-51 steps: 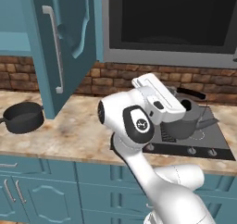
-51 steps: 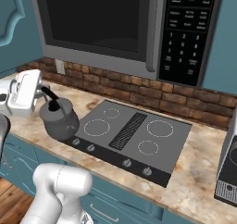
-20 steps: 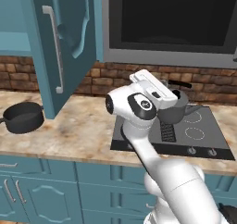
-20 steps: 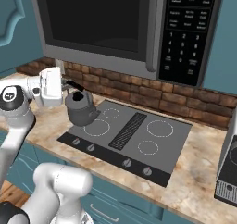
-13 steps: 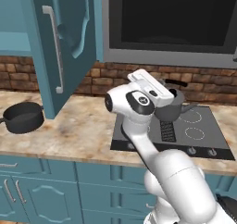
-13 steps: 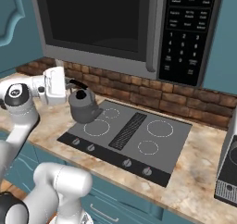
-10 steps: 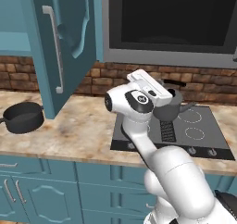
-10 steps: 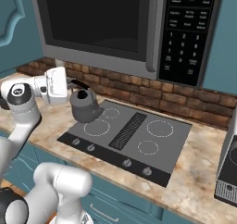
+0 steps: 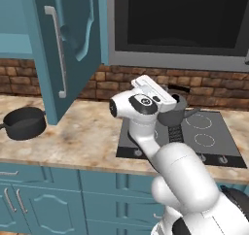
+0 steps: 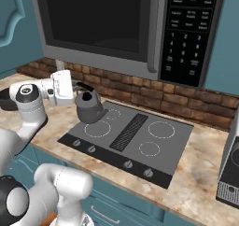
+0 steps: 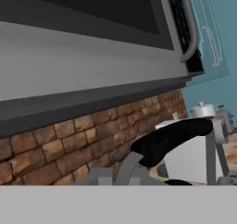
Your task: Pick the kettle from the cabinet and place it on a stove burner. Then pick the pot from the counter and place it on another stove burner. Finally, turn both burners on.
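The fingers (image 10: pixel 78 92) are closed on the black handle (image 11: pixel 172 136) of the kettle (image 10: pixel 90 108), which is held in the air toward the front of the stove (image 10: pixel 154 162). The pot (image 9: pixel 23 123) is seen well apart on the marbled surface (image 9: pixel 82 137), left of the open cabinet door (image 9: pixel 63 44). A microwave (image 10: pixel 140 26) is mounted above the brick wall (image 10: pixel 154 99).
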